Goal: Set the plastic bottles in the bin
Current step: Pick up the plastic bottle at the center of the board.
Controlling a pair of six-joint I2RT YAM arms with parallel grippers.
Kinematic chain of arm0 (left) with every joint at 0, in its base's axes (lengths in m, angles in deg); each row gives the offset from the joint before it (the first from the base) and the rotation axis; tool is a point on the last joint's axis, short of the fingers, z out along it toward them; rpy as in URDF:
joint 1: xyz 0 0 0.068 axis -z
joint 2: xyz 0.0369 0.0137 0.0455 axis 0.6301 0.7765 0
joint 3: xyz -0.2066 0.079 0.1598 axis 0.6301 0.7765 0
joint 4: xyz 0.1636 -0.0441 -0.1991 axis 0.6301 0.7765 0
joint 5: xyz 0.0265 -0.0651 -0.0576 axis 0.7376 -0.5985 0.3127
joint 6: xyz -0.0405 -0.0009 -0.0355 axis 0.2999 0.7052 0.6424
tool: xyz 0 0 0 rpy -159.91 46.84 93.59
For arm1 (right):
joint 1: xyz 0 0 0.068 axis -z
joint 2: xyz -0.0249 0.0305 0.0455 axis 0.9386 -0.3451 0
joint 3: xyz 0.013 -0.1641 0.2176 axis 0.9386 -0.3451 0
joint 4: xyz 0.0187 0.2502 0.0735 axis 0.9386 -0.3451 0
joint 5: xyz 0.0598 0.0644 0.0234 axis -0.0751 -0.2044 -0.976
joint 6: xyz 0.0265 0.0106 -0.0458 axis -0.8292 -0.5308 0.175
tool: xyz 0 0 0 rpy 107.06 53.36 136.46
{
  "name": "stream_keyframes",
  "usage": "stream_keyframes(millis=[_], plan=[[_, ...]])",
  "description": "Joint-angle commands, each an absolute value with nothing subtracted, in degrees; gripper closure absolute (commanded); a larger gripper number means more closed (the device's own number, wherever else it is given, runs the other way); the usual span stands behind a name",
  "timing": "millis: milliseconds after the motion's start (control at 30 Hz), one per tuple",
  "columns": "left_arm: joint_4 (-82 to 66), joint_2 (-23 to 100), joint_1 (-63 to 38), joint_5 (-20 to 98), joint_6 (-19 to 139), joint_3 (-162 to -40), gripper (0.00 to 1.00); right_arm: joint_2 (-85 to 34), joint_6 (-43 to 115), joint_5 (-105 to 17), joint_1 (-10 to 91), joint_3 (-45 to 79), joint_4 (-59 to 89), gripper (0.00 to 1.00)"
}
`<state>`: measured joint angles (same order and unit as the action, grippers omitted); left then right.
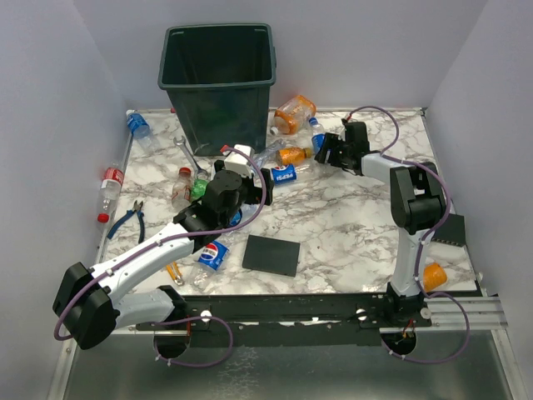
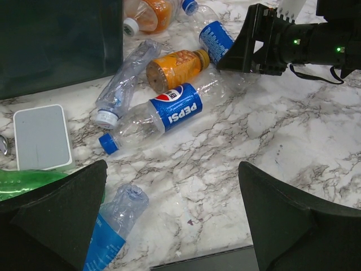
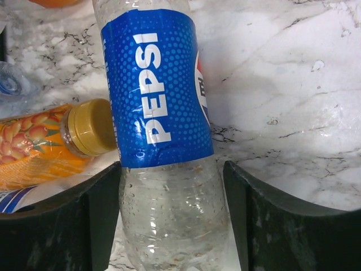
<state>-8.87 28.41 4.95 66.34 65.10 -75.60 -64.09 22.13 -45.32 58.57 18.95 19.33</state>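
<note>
A clear Pepsi bottle lies on the marble table, its base between the fingers of my right gripper. The jaws are open; the left finger touches the bottle and a narrow gap stays at the right finger. An orange bottle with a gold cap lies against it. My left gripper hovers open over bare marble, with a crushed blue-labelled bottle by its left finger. The dark green bin stands at the back. Several more bottles lie scattered.
Pliers and a wrench lie at the left, a flat black plate near the front. A white-rimmed grey pad sits by the bin. Bottles rest against the left wall, another Pepsi bottle by the left arm.
</note>
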Motion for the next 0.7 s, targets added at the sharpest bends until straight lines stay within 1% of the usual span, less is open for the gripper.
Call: stream_keyframes(millis=[0, 100, 167, 233, 300, 433, 567, 667], plan=[[-8.08, 28.28, 5.16, 65.41, 64.62, -75.44, 0.01, -65.88, 22.97, -46.63, 58.78, 18.72, 17.12, 0.30], [-8.08, 28.33, 5.15, 65.37, 64.68, -75.46, 0.01, -65.55, 23.02, -46.79, 58.74, 17.86, 16.87, 0.38], [-8.08, 28.33, 5.15, 65.28, 64.68, -75.49, 0.01, -64.47, 22.39, -45.95, 58.74, 16.58, 17.37, 0.47], [-8.08, 28.33, 5.23, 65.24, 64.77, -75.50, 0.01, -62.14, 21.11, -44.75, 58.74, 13.93, 19.60, 0.55], [-8.08, 28.26, 5.20, 65.33, 64.89, -75.47, 0.01, -58.22, 19.36, -43.58, 58.74, 10.76, 22.10, 0.59], [-8.17, 28.73, 5.16, 65.97, 65.75, -75.34, 0.01, -46.69, 16.03, -42.96, 58.70, 2.33, 28.38, 0.62], [-8.61, 29.40, 5.16, 66.45, 67.43, -75.39, 0.01, -30.86, 15.31, -44.30, 58.39, -7.85, 33.10, 0.63], [-8.99, 30.14, 5.15, 67.28, 69.59, -75.87, 0.01, -18.34, 17.47, -46.83, 57.24, -14.95, 33.47, 0.64]])
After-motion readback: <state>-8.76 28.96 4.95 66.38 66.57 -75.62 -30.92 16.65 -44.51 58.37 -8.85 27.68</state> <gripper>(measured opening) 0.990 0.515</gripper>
